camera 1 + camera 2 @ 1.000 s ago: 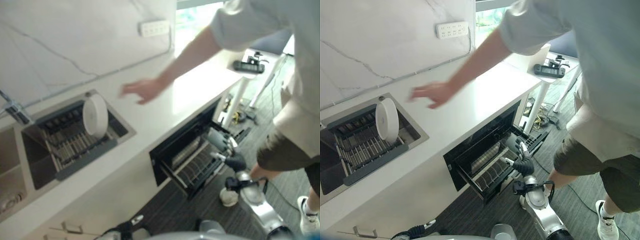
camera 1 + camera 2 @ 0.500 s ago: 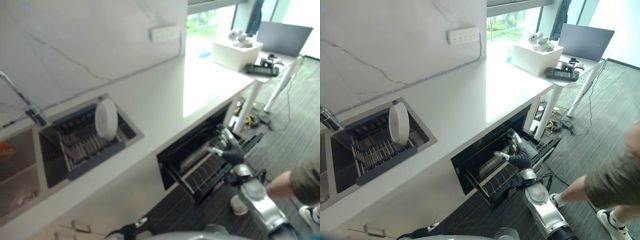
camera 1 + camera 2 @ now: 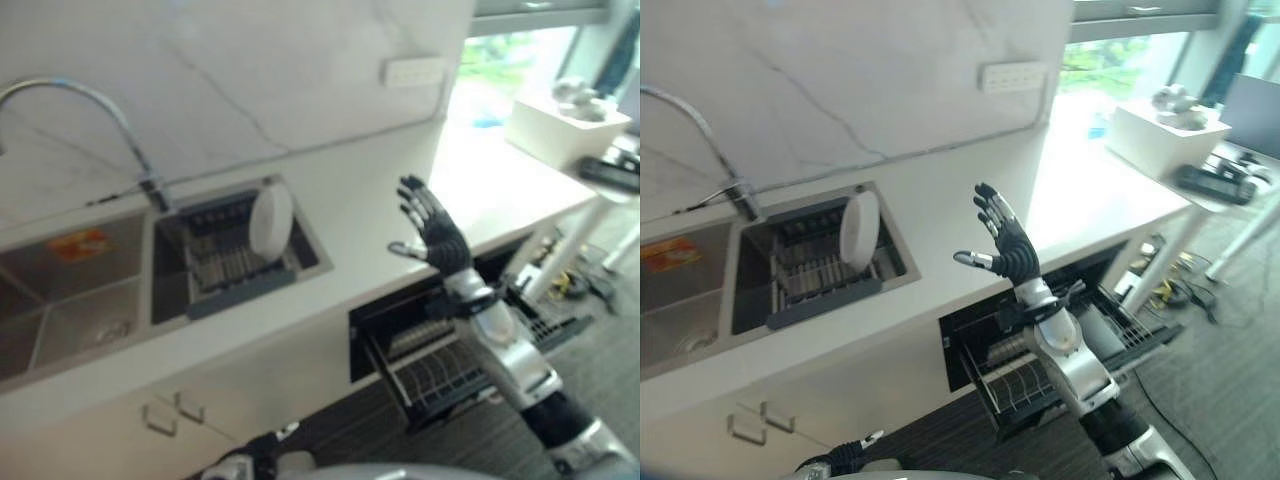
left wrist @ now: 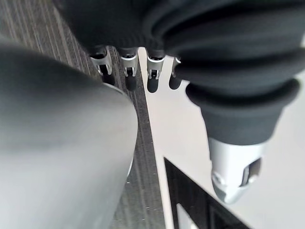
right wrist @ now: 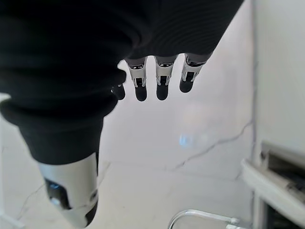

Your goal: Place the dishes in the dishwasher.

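Plate (image 3: 859,230) stands on edge in the grey rack (image 3: 818,273) set in the right basin of the sink (image 3: 700,300), well apart from the dishwasher (image 3: 1040,345). It is the one dish that shows in the sink, and nothing holds it.

Under the worktop (image 3: 970,215) the dishwasher is open, its wire basket (image 3: 1015,380) pulled out. A grey dish can be made out in the basket, partly behind the right wrist, so the loading has begun.

Right hand (image 3: 1005,245) is raised above the worktop's front edge, between the sink and the dishwasher, with fingers spread wide and straight and thumb out to the side. It holds nothing, and its own wrist view shows the same straight fingers (image 5: 162,78) against the pale wall.

Left hand (image 4: 138,71) hangs low by the floor, fingers straight and relaxed, empty.

What is left, by this reading, is the white plate: reach across to the rack, take the plate by its rim, carry it over the worktop and down, and stand it in the basket. The reach to the sink is the long part.
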Motion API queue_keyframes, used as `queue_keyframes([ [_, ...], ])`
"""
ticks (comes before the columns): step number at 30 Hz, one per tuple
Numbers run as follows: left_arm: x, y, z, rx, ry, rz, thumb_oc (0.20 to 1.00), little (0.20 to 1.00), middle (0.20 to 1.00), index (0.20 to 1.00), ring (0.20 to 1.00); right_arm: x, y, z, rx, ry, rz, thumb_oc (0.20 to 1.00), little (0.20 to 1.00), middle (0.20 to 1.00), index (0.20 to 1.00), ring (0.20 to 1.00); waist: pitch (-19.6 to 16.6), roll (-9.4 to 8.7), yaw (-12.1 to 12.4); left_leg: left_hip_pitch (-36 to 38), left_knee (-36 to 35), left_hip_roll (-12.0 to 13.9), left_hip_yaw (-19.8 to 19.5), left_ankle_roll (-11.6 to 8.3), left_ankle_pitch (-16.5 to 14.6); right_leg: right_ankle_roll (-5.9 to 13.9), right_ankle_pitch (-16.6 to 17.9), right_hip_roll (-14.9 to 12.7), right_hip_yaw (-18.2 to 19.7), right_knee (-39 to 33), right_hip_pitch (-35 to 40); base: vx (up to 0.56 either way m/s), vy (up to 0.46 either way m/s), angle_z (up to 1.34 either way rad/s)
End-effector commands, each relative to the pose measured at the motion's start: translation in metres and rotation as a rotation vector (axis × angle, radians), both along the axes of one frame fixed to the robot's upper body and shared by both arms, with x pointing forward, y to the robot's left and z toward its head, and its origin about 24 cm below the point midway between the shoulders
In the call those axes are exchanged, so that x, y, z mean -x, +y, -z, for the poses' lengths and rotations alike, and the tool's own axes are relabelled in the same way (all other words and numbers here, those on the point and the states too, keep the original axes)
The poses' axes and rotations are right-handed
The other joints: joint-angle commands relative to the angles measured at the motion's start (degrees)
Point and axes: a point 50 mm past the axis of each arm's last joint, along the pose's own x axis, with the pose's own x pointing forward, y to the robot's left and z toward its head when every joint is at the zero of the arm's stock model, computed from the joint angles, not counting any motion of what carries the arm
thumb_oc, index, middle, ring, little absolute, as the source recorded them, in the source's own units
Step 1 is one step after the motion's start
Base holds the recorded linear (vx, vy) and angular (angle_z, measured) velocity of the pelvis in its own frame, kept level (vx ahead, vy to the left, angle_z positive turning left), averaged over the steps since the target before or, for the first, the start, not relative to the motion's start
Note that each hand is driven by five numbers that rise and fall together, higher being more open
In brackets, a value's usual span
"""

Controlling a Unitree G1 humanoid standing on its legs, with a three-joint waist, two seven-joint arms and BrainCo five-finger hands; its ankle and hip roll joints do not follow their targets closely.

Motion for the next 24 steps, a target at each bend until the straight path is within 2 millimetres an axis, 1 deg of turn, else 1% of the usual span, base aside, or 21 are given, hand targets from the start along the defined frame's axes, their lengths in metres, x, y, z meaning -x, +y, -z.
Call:
queue_keyframes([
  [1,0.060,-0.001,0.011,0.012,0.200,-0.001,1.000,1.000,1.000,1.000,1.000,-0.003,-0.006,-0.022,-0.109,-0.062,0.014,1.000,1.000,1.000,1.000,1.000,1.7,-1.09,0.3,1.6,3.9,0.2,-0.4,0.57,-7.1,-0.11,2.0,-0.6,1.0,0.8,-1.7,0.08,0.024,0.49],
  [4,0.071,0.008,0.010,0.024,0.213,-0.029,1.000,1.000,1.000,1.000,1.000,-0.023,-0.017,-0.036,-0.160,-0.066,0.079,1.000,1.000,1.000,1.000,1.000,2.4,-0.91,3.2,1.6,3.9,-0.8,-2.6,0.57,-7.0,-0.08,1.7,-1.3,-1.0,0.8,-0.3,0.10,0.036,0.52],
  [5,0.072,0.011,0.010,0.024,0.215,-0.033,1.000,1.000,1.000,1.000,1.000,-0.027,-0.018,-0.040,-0.180,-0.068,0.092,1.000,1.000,1.000,1.000,1.000,2.3,-0.89,3.8,1.3,3.9,-1.1,-3.1,0.66,-6.7,-0.07,1.9,-1.5,-1.5,0.8,-0.3,0.11,0.056,0.84],
  [6,0.073,0.016,0.009,0.020,0.219,-0.039,1.000,1.000,1.000,1.000,1.000,-0.037,-0.022,-0.045,-0.203,-0.064,0.132,1.000,1.000,1.000,1.000,1.000,2.6,-0.74,5.1,1.5,3.9,-1.7,-4.1,0.77,-6.8,-0.01,1.7,-1.8,-2.2,0.8,0.6,0.08,0.062,0.78],
  [10,0.083,0.022,0.008,0.022,0.239,-0.068,1.000,1.000,1.000,1.000,1.000,-0.050,-0.029,-0.051,-0.217,-0.072,0.218,1.000,1.000,1.000,1.000,1.000,2.5,-0.64,7.2,1.2,3.9,-2.7,-5.9,1.04,-6.4,0.16,1.5,-2.2,-3.3,0.8,1.5,0.05,0.058,0.54],
  [13,0.085,0.026,0.007,0.025,0.246,-0.083,1.000,1.000,1.000,1.000,1.000,-0.056,-0.035,-0.053,-0.226,-0.067,0.256,1.000,1.000,1.000,1.000,1.000,2.4,-0.65,8.0,0.6,3.9,-3.3,-6.8,1.20,-6.0,0.26,1.7,-2.4,-3.9,0.8,1.6,0.04,0.045,0.31],
  [14,0.087,0.029,0.007,0.026,0.249,-0.086,1.000,1.000,1.000,1.000,1.000,-0.061,-0.039,-0.054,-0.228,-0.055,0.273,1.000,1.000,1.000,1.000,1.000,2.6,-0.62,8.7,0.9,3.9,-3.5,-7.2,1.16,-6.1,0.34,1.4,-2.5,-4.1,0.8,2.1,0.06,0.049,0.23],
  [17,0.087,0.030,0.007,0.025,0.247,-0.083,1.000,1.000,1.000,1.000,1.000,-0.068,-0.041,-0.055,-0.231,-0.033,0.294,1.000,1.000,1.000,1.000,1.000,2.8,-0.59,9.8,0.4,3.9,-4.1,-8.0,1.24,-5.9,0.56,1.5,-2.8,-4.7,0.8,2.4,0.05,0.045,0.08],
  [21,0.088,0.032,0.006,0.019,0.251,-0.054,1.000,1.000,1.000,1.000,1.000,-0.074,-0.045,-0.053,-0.266,-0.011,0.351,1.000,1.000,1.000,1.000,1.000,2.9,-0.50,10.8,-0.2,3.9,-4.6,-8.5,1.37,-5.6,0.78,1.4,-3.1,-5.6,0.8,2.7,0.02,0.032,0.19],
  [24,0.089,0.030,0.007,0.023,0.251,-0.055,1.000,1.000,1.000,1.000,1.000,-0.074,-0.050,-0.053,-0.283,-0.031,0.402,1.000,1.000,1.000,1.000,1.000,3.0,-0.41,11.0,-0.4,3.9,-4.7,-8.8,1.36,-5.5,0.84,1.4,-3.1,-5.6,0.8,2.7,0.02,0.018,0.13],
])
